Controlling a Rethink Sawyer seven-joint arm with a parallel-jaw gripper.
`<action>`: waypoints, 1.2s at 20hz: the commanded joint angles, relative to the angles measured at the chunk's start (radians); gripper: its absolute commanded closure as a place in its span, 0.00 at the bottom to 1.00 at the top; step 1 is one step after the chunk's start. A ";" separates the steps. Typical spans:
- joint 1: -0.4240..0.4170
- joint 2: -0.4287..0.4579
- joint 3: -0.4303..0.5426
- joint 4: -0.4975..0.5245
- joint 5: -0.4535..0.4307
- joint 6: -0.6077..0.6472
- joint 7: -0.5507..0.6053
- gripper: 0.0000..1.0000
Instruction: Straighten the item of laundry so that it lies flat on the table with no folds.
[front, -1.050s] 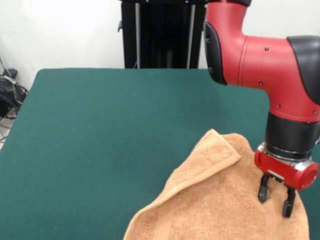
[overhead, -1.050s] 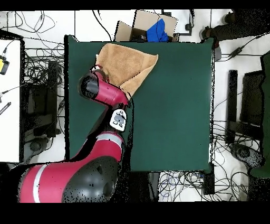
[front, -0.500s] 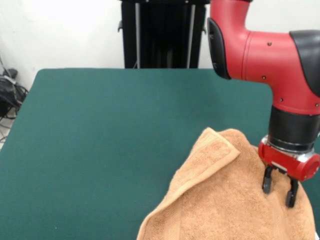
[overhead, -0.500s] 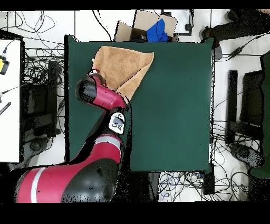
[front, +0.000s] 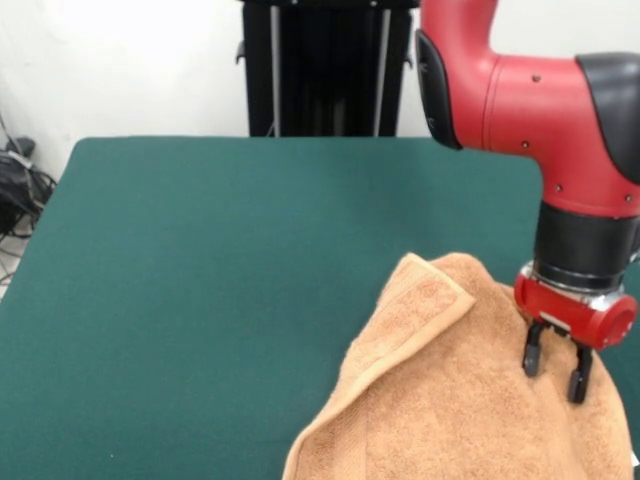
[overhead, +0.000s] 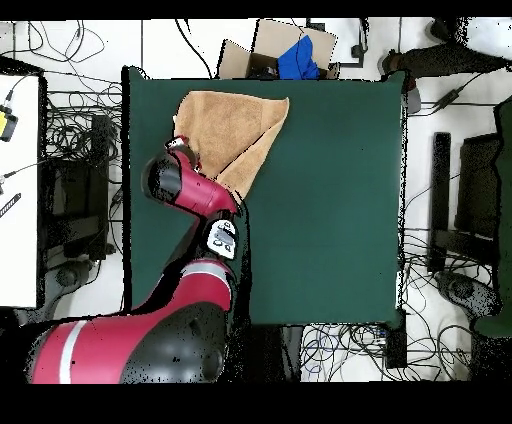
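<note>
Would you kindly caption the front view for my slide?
Sawyer's hand poised on a folded peach towel atop the green table.

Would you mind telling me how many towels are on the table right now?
1. A single orange towel lies folded over itself near one corner of the green table, under the robot's hand. Nothing else appears on the table.

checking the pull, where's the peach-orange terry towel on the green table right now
In the front view the peach-orange terry towel lies at the dark green felt table's near right corner, one edge folded over, under the gripper.
</note>
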 joint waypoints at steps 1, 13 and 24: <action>-0.037 0.081 0.178 0.262 -0.059 0.032 0.171 0.00; -0.050 0.053 0.204 0.356 -0.055 -0.050 0.202 0.00; -0.118 0.018 0.294 0.439 -0.061 -0.081 0.214 0.00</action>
